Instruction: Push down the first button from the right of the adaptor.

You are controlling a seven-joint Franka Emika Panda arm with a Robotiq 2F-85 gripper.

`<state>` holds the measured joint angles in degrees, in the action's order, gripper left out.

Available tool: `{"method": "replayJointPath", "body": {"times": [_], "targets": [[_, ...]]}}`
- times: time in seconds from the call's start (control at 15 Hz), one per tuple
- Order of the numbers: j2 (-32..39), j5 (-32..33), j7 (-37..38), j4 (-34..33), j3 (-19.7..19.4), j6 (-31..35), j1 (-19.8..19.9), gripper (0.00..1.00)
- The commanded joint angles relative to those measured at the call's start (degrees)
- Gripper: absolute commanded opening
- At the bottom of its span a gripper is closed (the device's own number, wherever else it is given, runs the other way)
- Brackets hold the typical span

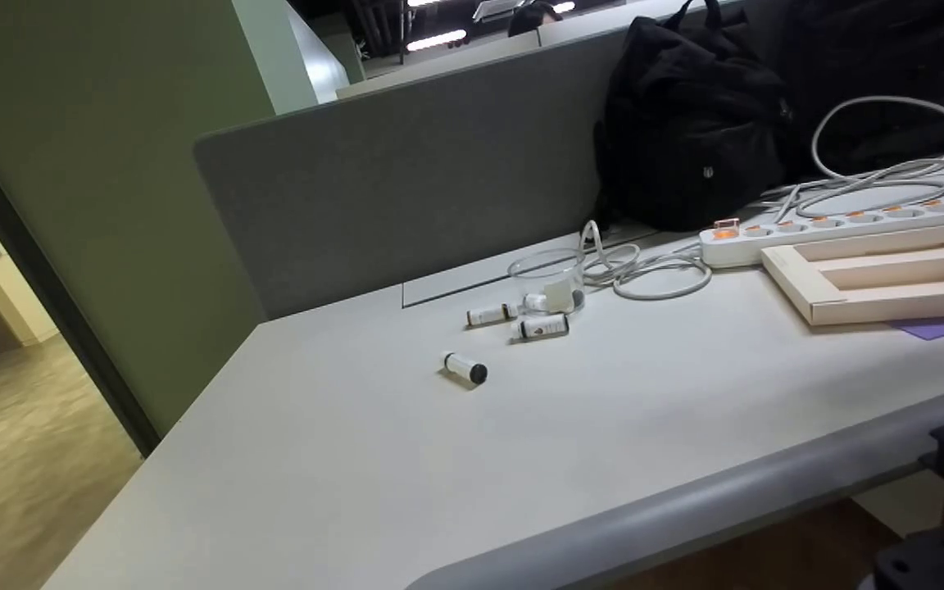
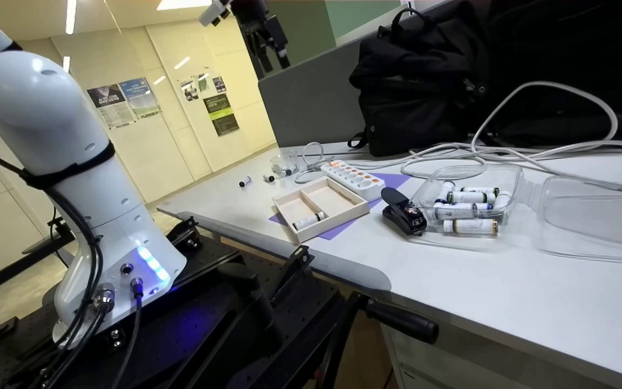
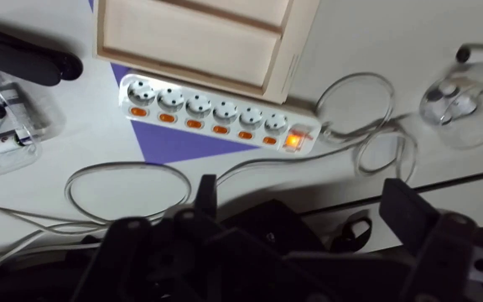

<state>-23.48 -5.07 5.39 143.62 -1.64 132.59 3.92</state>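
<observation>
The adaptor is a long white power strip with a row of round sockets, several small orange buttons and a larger lit orange switch at its right end in the wrist view. The strip also shows in both exterior views. The lit switch is at its left end in an exterior view. No plugs show in its sockets. My gripper is open and empty, with its fingers wide apart. It hangs high above the table in an exterior view, apart from the strip.
A pale wooden tray lies against the strip's long side. White cables loop around the strip. A black backpack stands behind it by a grey partition. A black stapler, clear box and clear cup lie nearby.
</observation>
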Motion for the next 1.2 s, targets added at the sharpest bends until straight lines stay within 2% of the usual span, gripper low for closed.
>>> {"method": "replayJointPath", "body": {"times": [0.0,0.2,0.27,0.33,0.4,0.6,0.87,0.93,1.0,1.13], "targets": [[12.3,1.6,4.8,-4.4,-1.4,9.1,3.8,1.00],[22.0,2.5,6.1,-8.2,-3.8,12.6,6.4,1.00],[25.3,3.4,6.5,-10.3,-4.8,10.7,7.1,1.00],[27.4,1.3,2.6,-12.9,-5.8,4.6,6.7,1.00],[22.2,1.6,2.8,-6.7,-5.4,10.8,6.0,1.00],[27.7,1.5,2.1,-11.2,-6.4,7.0,6.3,1.00],[29.1,1.5,2.2,-12.2,-6.3,6.9,6.0,1.00],[31.5,1.8,3.7,-13.0,-6.3,7.5,5.9,0.75],[33.2,1.9,4.7,-13.2,-6.3,8.7,5.7,0.73],[36.8,1.1,6.1,-13.4,-6.2,12.3,5.3,0.60]]}}
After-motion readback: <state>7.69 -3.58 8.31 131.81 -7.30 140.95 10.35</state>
